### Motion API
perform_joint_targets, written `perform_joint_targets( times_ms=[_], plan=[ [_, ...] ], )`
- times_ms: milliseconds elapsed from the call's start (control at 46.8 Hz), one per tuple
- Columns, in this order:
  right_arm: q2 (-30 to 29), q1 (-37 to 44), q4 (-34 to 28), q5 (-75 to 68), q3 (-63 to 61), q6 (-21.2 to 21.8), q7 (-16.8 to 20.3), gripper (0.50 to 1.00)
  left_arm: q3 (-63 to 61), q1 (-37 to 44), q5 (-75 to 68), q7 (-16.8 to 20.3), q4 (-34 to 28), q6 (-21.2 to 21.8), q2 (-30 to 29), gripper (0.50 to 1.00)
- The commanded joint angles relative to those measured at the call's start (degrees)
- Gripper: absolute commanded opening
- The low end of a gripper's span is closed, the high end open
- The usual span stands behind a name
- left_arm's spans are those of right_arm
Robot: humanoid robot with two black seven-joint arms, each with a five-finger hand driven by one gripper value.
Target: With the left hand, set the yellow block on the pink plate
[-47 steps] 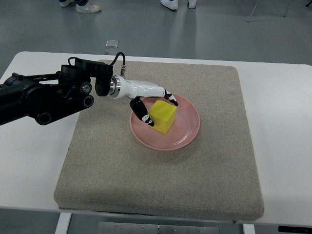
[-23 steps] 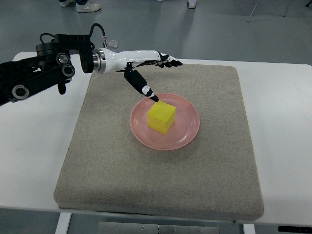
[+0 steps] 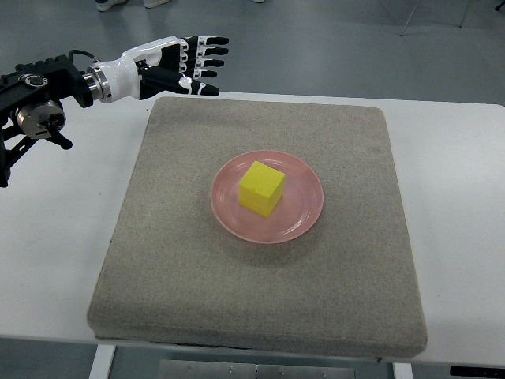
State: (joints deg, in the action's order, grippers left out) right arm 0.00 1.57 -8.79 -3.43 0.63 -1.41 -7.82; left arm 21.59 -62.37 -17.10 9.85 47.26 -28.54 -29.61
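While the left hand [image 3: 170, 65] hovers above the far left corner of the grey mat [image 3: 260, 316], its fingers [image 3: 207, 55] are stretched out flat, holding nothing. Its white shell ends in black fingertips that point toward the right of the view, and the thumb lies just below them, also extended. Behind the hand, the black forearm [image 3: 35, 95] with its round joints enters from the left edge over the white worktop [image 3: 47, 237].

Well apart from that hand, the yellow block [image 3: 262, 188] sits on the pink plate [image 3: 304, 213], resting flat on its base with one corner turned toward the camera. It stands roughly in the plate's middle, a little toward the left rim, and nothing touches it. The plate lies on the mat, near the centre and slightly toward the far side.

The mat covers most of the worktop, leaving bare white strips on the left, the right and along the far edge. Beyond the worktop is a grey floor, where shoes [image 3: 110, 4] of people standing show at the top edge.
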Motion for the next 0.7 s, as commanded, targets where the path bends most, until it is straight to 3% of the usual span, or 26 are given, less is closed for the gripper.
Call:
perform_joint_targets(
  times_ms=[0, 363, 683],
  plan=[
    [0.00, 0.01, 0.00, 0.00, 0.07, 0.00, 0.00, 0.924, 0.03, 0.93, 4.96, -0.01, -1.56, -0.29, -0.01, 0.996],
    [0.00, 0.01, 0.00, 0.00, -0.02, 0.00, 0.00, 0.924, -0.05, 3.22, 26.06, -2.64, -8.15, -2.14, 0.87, 0.996],
    [0.00, 0.01, -0.09, -0.17, -0.02, 0.35, 0.00, 0.924, 0.56, 6.03, 39.16, -11.52, -8.06, -1.70, 1.31, 0.996]
  ],
)
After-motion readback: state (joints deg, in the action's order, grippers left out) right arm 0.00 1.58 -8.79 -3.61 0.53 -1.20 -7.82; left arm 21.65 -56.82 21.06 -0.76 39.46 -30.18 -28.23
